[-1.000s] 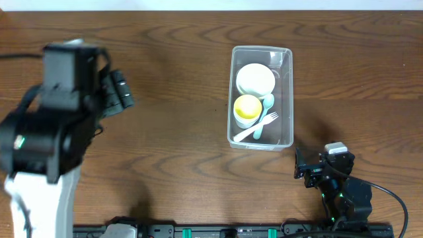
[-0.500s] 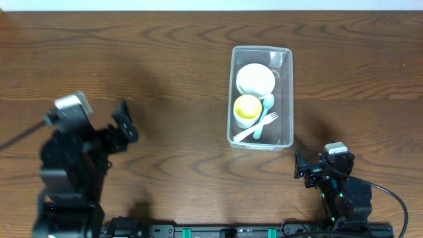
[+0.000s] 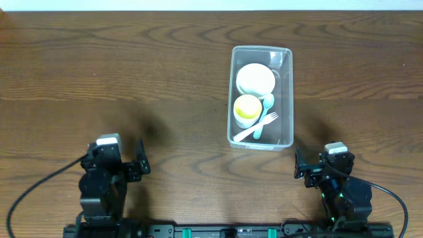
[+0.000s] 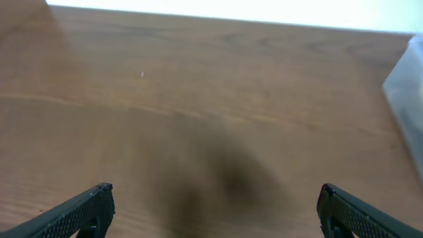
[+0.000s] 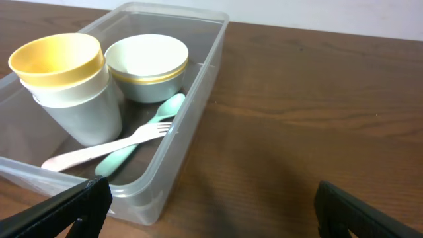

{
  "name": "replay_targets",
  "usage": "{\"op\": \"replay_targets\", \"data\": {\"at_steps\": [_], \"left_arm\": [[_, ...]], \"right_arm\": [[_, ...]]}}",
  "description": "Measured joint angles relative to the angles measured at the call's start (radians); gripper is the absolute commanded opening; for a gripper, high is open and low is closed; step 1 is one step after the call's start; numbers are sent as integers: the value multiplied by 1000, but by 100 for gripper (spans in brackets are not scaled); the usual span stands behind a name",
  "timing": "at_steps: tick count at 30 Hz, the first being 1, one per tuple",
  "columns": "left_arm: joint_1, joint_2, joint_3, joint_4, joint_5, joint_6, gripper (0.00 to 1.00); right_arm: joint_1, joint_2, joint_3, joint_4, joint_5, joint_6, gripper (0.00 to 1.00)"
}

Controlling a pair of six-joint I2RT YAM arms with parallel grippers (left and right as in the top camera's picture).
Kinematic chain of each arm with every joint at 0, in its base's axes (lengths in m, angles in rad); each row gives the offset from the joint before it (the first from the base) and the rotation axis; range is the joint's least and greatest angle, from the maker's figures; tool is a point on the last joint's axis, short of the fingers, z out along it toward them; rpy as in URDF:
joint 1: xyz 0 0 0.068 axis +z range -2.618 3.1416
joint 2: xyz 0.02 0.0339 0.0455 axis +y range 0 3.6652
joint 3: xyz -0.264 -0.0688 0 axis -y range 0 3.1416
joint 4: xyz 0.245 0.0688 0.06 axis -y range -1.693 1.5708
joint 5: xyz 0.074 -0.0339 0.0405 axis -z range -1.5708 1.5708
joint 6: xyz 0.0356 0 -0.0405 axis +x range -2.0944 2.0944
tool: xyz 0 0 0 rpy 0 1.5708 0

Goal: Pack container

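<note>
Container [image 3: 289,106]: clear tub, upright on the tabletop [image 3: 165,66], right of centre and toward the far edge. Inside, a white bowl [image 3: 256,79] lay at the far end. At the near end a yellow cup [image 3: 247,108] was nested in a white one. A teal spoon [image 3: 266,112] and a white fork [image 3: 254,130] lay on the floor beside the cups, the fork crossing over the spoon. No lid showed in any view, nor any further item waiting to be packed. Right gripper [image 3: 299,168]: low at the near edge, just off the container's near right corner but apart from it, fingers spread wide and holding nothing. Its wrist view looked into the tub from that corner. Left gripper [image 3: 140,165]: also low at the near edge, well apart from the container on the left side, fingers wide and empty over bare wood. Judgement: loading looked finished and the right arm seemed to be in a rest pose, the left still moving down toward its own. The next move appeared to call for little beyond confirming the contents were settled. Any lid would have to come from outside these views.
</note>
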Motion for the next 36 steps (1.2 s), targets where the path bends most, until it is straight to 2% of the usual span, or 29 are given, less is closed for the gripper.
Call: {"op": "replay_targets", "data": {"at_steps": [15, 36], "left_arm": [[36, -224, -209, 3, 6, 13, 98], [39, -232, -235, 12, 7, 13, 98]], "right_arm": [[0, 0, 0, 0, 0, 0, 99], [0, 0, 0, 0, 0, 0, 99]]}}
